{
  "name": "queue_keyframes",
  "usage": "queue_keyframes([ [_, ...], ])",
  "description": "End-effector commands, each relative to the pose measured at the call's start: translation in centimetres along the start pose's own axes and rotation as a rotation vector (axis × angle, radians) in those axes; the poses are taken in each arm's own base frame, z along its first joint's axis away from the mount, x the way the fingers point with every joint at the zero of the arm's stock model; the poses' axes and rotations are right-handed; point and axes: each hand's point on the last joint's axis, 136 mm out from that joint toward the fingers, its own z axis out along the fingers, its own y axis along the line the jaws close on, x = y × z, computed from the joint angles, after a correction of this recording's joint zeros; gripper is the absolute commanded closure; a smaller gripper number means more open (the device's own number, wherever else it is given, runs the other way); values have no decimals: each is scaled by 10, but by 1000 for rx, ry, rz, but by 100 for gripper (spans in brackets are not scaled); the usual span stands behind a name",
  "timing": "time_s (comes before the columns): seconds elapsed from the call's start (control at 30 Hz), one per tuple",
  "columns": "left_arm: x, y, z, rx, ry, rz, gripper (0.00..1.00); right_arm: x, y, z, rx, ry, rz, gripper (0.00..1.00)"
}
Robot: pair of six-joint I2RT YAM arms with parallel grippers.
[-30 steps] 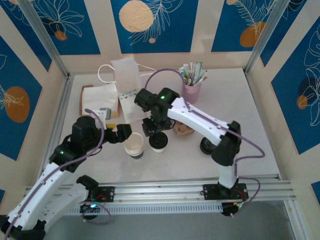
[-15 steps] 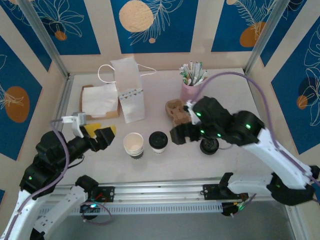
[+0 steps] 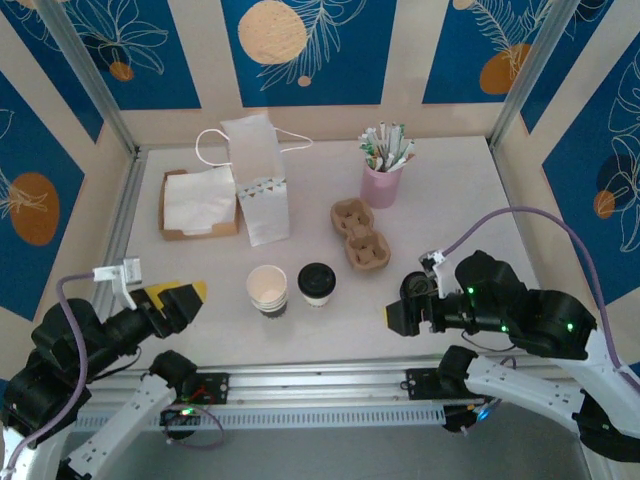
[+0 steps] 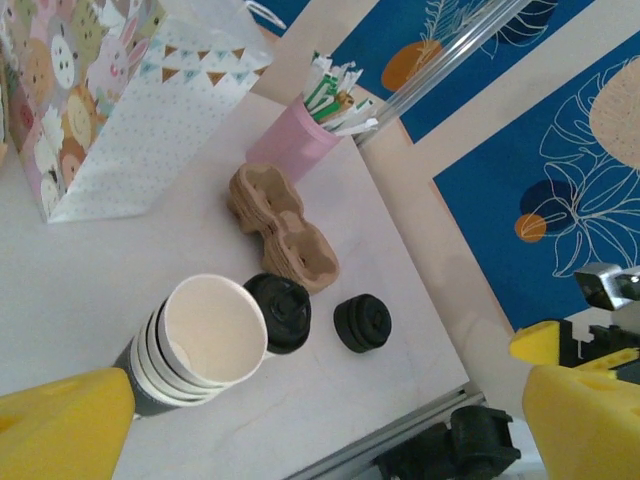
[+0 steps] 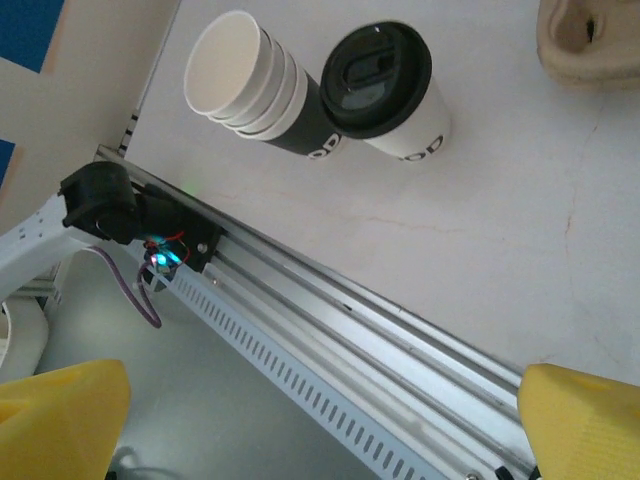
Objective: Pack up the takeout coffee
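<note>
White tabletop point(image 3: 470, 200) walled by blue floral panels. Near its front middle, upright takeout coffee point(image 3: 316, 283), black sip lid on, just right of stacked lidless paper cups point(image 3: 267, 290); cardboard cup carrier point(image 3: 359, 234) farther back, loose black lid point(image 4: 362, 323) off to the right. Ungrasped. Left gripper point(image 3: 180, 298) at near-left edge, fingers spread wide, empty. Right gripper point(image 3: 398, 318) near-right, likewise released, holding nothing
</note>
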Motion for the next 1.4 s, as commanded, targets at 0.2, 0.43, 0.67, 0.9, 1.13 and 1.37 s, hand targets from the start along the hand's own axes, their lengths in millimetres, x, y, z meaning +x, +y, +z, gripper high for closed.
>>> queue_keyframes([
  [0.2,14,16,24,-38,52,-69,1,-11,6,35,31,62,-32,1],
  [0.43,9,40,88,-135,86,-52,11,-61,-27,73,272,20,52,1],
  [0.67,14,72,141,-248,144,20,20,-113,-62,121,273,68,156,1],
  [0.9,27,98,173,-325,212,60,26,-139,-108,151,360,155,150,7],
  [1.13,30,121,176,-415,239,60,31,-149,-93,171,253,175,65,12],
  [1.37,36,132,172,-403,262,-4,31,-142,-46,184,125,243,-30,18],
])
